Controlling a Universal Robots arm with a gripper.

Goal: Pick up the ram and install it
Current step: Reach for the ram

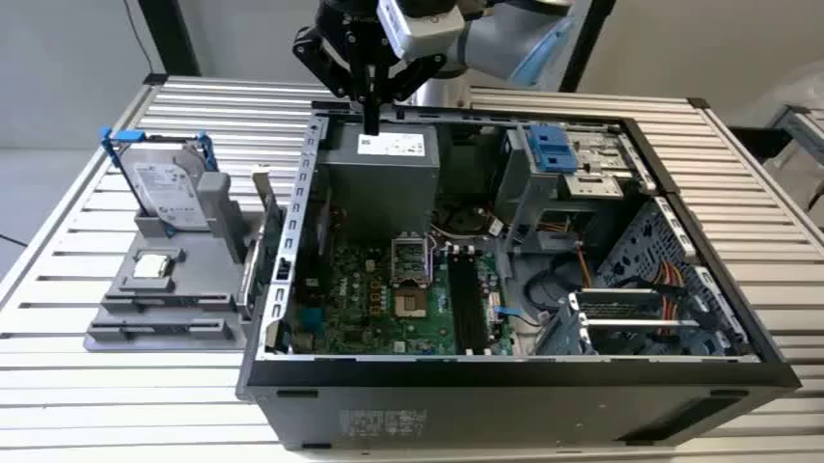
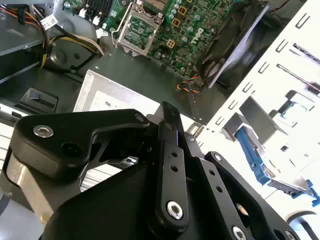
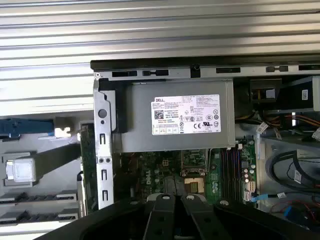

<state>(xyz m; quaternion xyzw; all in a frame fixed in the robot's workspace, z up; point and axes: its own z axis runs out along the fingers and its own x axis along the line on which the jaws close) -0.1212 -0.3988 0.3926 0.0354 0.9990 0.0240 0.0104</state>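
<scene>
Gripper (image 1: 370, 125), fingers together, hovers above power supply (image 1: 376, 193)

A white printed label (image 3: 185, 114) sits on the grey power supply (image 3: 135, 130); another sticker (image 1: 164, 181) covers the hard drive (image 1: 193, 214). Neither's small print is legible.

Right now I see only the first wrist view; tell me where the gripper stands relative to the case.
Observer: In the exterior view the gripper hangs over the grey power supply, at the end of the case farthest from that camera, well short of the black memory slots.
Operator: Now tell me what stands on the fixture outside the case.
Observer: A silver hard drive in a blue frame stands upright on the grey fixture, to the exterior view's left of the case.
</scene>
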